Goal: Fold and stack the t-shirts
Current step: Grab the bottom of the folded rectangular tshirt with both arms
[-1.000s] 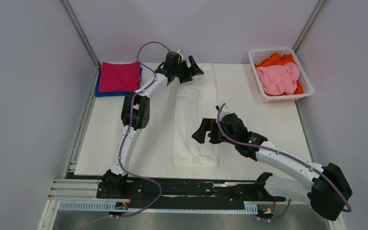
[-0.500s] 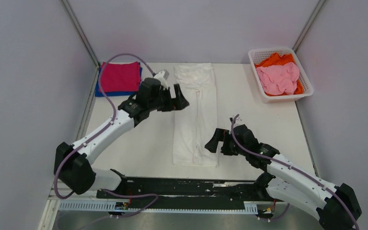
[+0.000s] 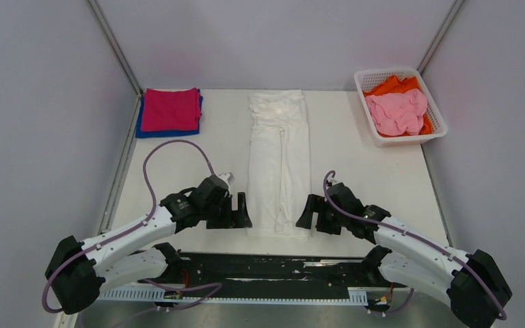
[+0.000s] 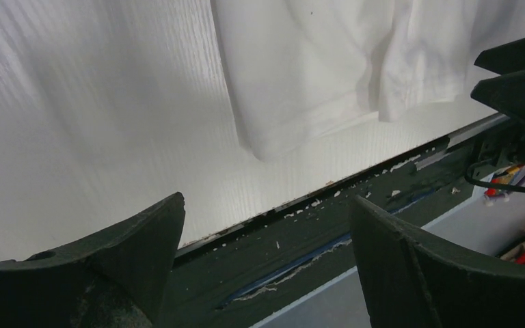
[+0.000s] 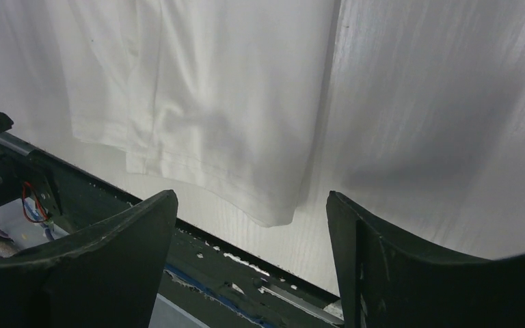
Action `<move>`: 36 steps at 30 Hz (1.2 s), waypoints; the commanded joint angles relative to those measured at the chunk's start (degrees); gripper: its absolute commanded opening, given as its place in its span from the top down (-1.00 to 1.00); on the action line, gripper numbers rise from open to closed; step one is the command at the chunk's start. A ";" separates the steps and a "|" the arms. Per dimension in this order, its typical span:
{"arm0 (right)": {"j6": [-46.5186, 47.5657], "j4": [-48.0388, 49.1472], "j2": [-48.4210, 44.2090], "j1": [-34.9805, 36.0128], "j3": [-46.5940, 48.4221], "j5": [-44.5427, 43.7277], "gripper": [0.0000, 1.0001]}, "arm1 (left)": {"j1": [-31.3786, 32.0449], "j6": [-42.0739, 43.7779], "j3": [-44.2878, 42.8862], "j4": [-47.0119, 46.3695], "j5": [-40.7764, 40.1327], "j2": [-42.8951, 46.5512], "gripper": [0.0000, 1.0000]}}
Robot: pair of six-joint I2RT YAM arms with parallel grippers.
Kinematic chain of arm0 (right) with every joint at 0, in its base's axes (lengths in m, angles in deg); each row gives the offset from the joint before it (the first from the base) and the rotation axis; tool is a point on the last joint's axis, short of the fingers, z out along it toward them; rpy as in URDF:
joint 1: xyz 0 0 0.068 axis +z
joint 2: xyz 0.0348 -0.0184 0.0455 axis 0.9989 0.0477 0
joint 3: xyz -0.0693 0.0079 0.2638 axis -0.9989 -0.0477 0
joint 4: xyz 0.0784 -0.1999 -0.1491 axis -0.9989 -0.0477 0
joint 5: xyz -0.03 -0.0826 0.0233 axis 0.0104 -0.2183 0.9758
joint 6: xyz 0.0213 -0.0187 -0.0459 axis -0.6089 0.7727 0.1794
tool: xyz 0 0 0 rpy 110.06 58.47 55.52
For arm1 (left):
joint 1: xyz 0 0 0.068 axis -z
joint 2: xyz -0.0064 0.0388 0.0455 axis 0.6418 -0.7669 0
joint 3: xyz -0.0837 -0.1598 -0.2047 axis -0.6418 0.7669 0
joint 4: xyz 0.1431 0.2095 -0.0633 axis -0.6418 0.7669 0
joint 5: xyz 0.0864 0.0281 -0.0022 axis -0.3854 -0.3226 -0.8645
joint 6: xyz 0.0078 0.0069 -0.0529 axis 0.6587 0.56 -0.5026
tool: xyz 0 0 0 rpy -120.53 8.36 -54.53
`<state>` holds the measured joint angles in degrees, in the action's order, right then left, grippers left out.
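A pair of white trousers, laid flat with the legs toward the front, lies down the middle of the table. The leg hems reach almost to the front edge. My left gripper (image 3: 243, 212) stands open just left of the near-left corner, and my right gripper (image 3: 306, 212) stands open just right of the near-right corner. In the left wrist view the trousers' corner (image 4: 294, 75) lies beyond my open left gripper (image 4: 266, 200). The right wrist view shows the hem (image 5: 212, 109) ahead of my open right gripper (image 5: 251, 197). Neither gripper touches cloth. A folded magenta t-shirt (image 3: 171, 108) rests on a blue one (image 3: 139, 127) at the back left.
A white lattice basket (image 3: 384, 141) at the back right holds a crumpled pink t-shirt (image 3: 396, 113) over an orange one (image 3: 391, 85). The black rail (image 3: 280, 266) with the arm bases runs along the table's (image 3: 178, 171) front edge, right below both grippers. Grey walls close in the sides.
The left arm has swung from the trousers' far end back to its near-left corner. The right arm has drawn nearer and lower to the near-right corner. The trousers have not moved.
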<state>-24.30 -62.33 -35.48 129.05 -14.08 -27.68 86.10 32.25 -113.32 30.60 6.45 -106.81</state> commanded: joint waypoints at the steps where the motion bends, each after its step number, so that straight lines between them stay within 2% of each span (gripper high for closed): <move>1: -2.33 -0.10 2.45 -0.25 -0.30 0.74 -0.55 | 1.61 -3.58 1.96 -4.28 3.96 -2.94 -0.89; 8: -2.59 -0.12 6.82 -0.21 -0.23 2.23 -0.30 | 2.56 -2.37 1.45 -9.56 5.35 -12.28 -0.62; 13: -2.36 -0.10 7.67 -0.21 -0.30 3.16 -0.02 | 2.69 -2.11 0.63 -11.74 7.22 -17.86 -0.37; 16: -2.23 -0.02 7.66 -0.21 -0.42 2.94 0.03 | 2.65 -1.93 0.54 -11.13 6.50 -19.11 -0.24; 18: -1.94 -0.01 7.98 -0.21 -0.26 2.84 0.14 | 2.75 -1.68 0.33 -10.79 5.58 -19.94 -0.10; 19: -1.86 -0.01 8.14 -0.22 -0.16 3.09 0.20 | 2.73 -1.70 0.22 -10.37 5.34 -20.48 0.05; 21: -1.76 -0.03 8.41 -0.21 -0.17 3.99 0.30 | 2.73 -1.90 0.13 -9.89 4.51 -21.14 0.16; 26: -0.67 0.06 7.54 -0.21 -1.26 5.19 0.42 | 2.75 -2.31 0.12 -9.19 2.33 -22.63 0.27; 32: -0.64 0.01 6.36 -0.21 -2.24 5.59 0.68 | 2.72 -1.78 -0.33 -10.38 2.13 -25.02 0.55; 34: -0.57 0.14 6.36 -0.22 -2.37 5.59 0.75 | 2.70 -1.63 -0.53 -10.48 1.90 -25.91 0.67; 36: 0.12 0.08 6.14 -0.23 -2.44 5.75 0.82 | 2.69 -1.55 -1.00 -9.50 1.43 -26.49 0.98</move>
<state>-25.43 -62.20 -28.42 128.89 -16.14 -22.83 88.59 29.65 -114.33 19.76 12.94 -130.61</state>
